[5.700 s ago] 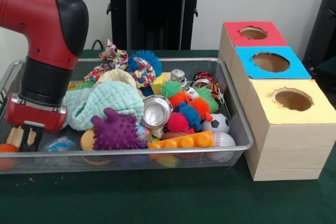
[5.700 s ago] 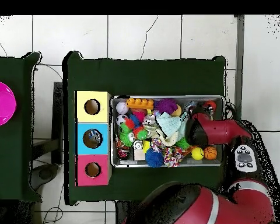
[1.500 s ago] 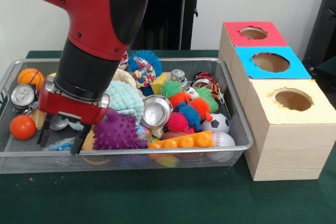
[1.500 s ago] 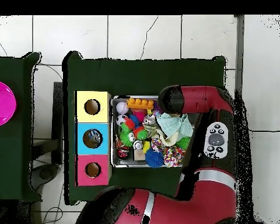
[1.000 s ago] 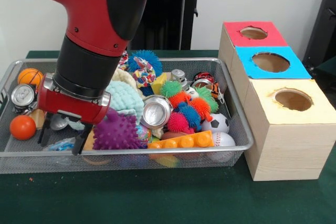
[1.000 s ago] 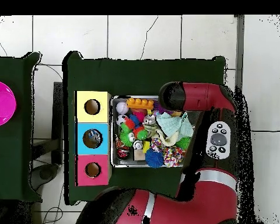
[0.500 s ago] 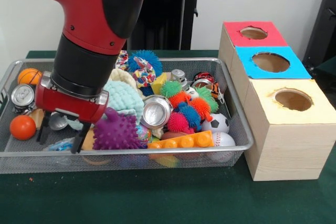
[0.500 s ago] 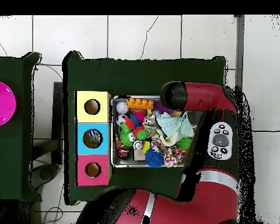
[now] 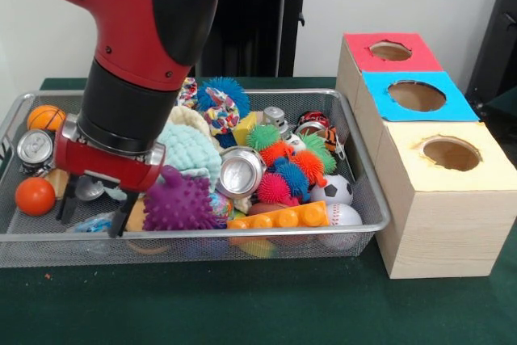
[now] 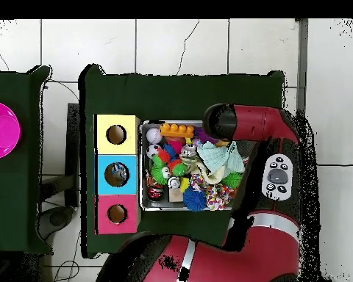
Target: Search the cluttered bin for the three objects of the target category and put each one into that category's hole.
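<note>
The claw [image 9: 90,214] hung low in the lower left of the front view, inside the wire bin [image 9: 367,199], its two dark fingers [image 9: 67,204] spread apart with nothing between them. The tips stood just over a pale bluish item [image 9: 93,222] against the bin's front wall; what that item was could not be told. Just right of the claw sat a purple spiky ball [image 9: 179,202], and behind it a mint green cloth [image 9: 190,153] bunched up against the arm [image 9: 137,46]. To the claw's left lay an orange ball [image 9: 35,196], a silver can [image 9: 35,149] on its side, and a small basketball [image 9: 45,117] further up in the corner.

Toward the middle of the frame a second silver can [image 9: 240,173] lay with its end facing the camera, beside a heap of fuzzy pom-pom balls [image 9: 284,163] in green, orange, blue and pink. An orange toy brick [image 9: 279,217] rested along the front rim, with a soccer ball [image 9: 333,190] and a baseball [image 9: 342,216] at the right end.

Right of the bin, on the green bench [image 9: 242,305], stood three boxes in a row, each with a round hole on top: yellow [image 9: 450,153] nearest, blue [image 9: 416,95] in the middle, red [image 9: 390,51] at the back.

In the overhead view the arm [image 10: 257,125] covered the right part of the bin [image 10: 144,169], hiding the claw, and the boxes [image 10: 117,174] lay at the bin's left.
</note>
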Available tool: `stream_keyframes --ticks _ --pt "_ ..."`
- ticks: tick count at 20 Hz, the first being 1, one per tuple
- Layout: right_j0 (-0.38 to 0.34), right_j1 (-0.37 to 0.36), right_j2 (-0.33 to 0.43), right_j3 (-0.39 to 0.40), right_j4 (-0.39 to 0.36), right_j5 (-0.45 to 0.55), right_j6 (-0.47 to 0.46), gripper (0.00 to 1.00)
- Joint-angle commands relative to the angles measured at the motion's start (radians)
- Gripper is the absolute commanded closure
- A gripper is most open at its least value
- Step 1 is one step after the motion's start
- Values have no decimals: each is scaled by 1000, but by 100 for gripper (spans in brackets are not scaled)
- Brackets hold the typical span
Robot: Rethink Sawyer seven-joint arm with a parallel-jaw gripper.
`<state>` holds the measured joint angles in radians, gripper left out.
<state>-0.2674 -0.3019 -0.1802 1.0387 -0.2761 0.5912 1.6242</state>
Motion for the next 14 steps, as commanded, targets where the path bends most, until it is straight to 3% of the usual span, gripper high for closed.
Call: stream_keyframes --ticks 1,9,14 --pt "-20 57 31 103 40 140 148 0" --pt "-21 71 30 96 70 183 141 0" --pt "-6 91 8 61 71 262 125 0"
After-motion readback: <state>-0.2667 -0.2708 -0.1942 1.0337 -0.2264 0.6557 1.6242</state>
